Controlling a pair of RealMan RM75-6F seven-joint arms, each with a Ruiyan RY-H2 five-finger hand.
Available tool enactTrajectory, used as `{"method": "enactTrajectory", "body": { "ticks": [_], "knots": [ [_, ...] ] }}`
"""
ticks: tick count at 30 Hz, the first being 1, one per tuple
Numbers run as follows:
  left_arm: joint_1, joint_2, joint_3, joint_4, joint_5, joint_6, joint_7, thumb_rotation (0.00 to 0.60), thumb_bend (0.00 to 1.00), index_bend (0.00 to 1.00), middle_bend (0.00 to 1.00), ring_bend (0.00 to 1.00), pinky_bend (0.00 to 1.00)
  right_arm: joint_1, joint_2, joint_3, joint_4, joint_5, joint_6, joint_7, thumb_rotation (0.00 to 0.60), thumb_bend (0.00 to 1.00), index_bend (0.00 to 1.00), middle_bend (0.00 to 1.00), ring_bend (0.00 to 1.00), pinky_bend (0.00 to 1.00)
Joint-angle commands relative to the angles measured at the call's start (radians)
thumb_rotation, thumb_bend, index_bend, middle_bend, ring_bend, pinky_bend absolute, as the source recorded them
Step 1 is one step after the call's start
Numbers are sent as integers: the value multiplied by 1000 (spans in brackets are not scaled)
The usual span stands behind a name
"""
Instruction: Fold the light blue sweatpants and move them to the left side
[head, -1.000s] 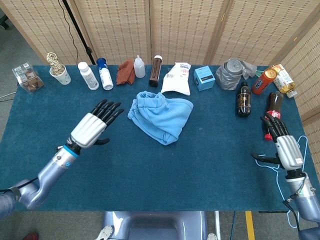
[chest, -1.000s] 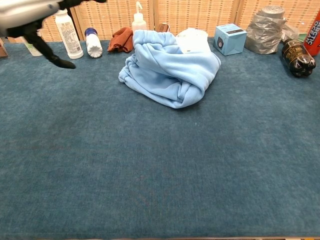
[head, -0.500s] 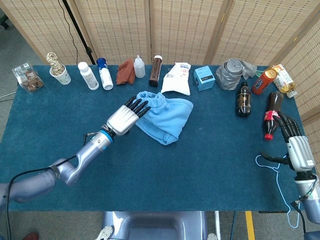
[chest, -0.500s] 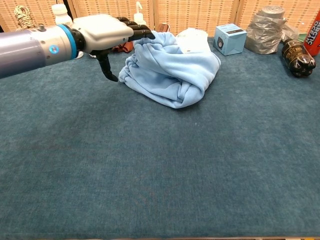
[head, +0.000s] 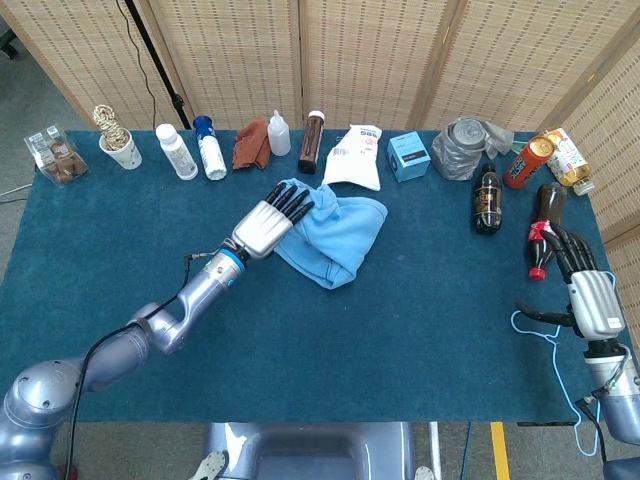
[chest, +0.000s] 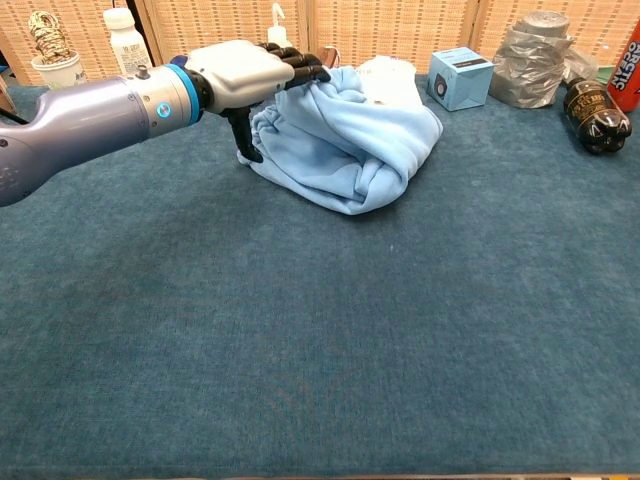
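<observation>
The light blue sweatpants (head: 335, 232) (chest: 355, 145) lie bunched in a loose heap at the table's middle back. My left hand (head: 273, 222) (chest: 255, 72) lies over the heap's left edge, fingers stretched forward across the cloth and thumb hanging down at its side; whether it grips the fabric cannot be made out. My right hand (head: 583, 281) hovers at the table's far right edge, fingers apart, holding nothing; the chest view does not show it.
Along the back stand white bottles (head: 177, 151), a rust cloth (head: 250, 143), a white pouch (head: 355, 155), a blue box (head: 408, 155) and a grey bag (head: 465, 146). Dark bottles (head: 487, 199) lie on their sides at the right near my right hand. A light blue cord (head: 540, 325) lies beside it.
My left hand has swept right from the open table onto the left edge of the sweatpants, pushing the cloth slightly. My right hand has shifted a little at the table's right edge.
</observation>
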Motion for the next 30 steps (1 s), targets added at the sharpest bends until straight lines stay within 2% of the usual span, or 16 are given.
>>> {"method": "enactTrajectory", "body": {
  "ticks": [1, 7, 14, 20, 28, 30],
  "knots": [
    [-7, -31, 26, 50, 12, -5, -12, 600, 0, 0, 0, 0, 0, -1, 0, 3, 0, -4, -1, 2, 600, 0, 0, 0, 0, 0],
    [1, -114, 49, 174, 12, 16, -49, 600, 0, 0, 0, 0, 0, -6, 0, 10, -2, -13, 3, 4, 600, 0, 0, 0, 0, 0],
    [12, -172, 66, 276, 21, 60, -102, 600, 0, 0, 0, 0, 0, -8, 0, 15, -5, -23, 3, 4, 600, 0, 0, 0, 0, 0],
    [-3, -217, 69, 345, 24, 76, -140, 600, 0, 0, 0, 0, 0, -13, 4, 20, -10, -32, 13, 8, 600, 0, 0, 0, 0, 0],
    [-32, -255, 67, 409, 15, 43, -179, 600, 0, 0, 0, 0, 0, -23, 12, 25, -21, -44, 31, 12, 600, 0, 0, 0, 0, 0],
    [-42, -263, 66, 424, 14, 37, -186, 600, 0, 0, 0, 0, 28, -26, 14, 27, -25, -48, 38, 12, 600, 0, 0, 0, 0, 0]
  ]
}}
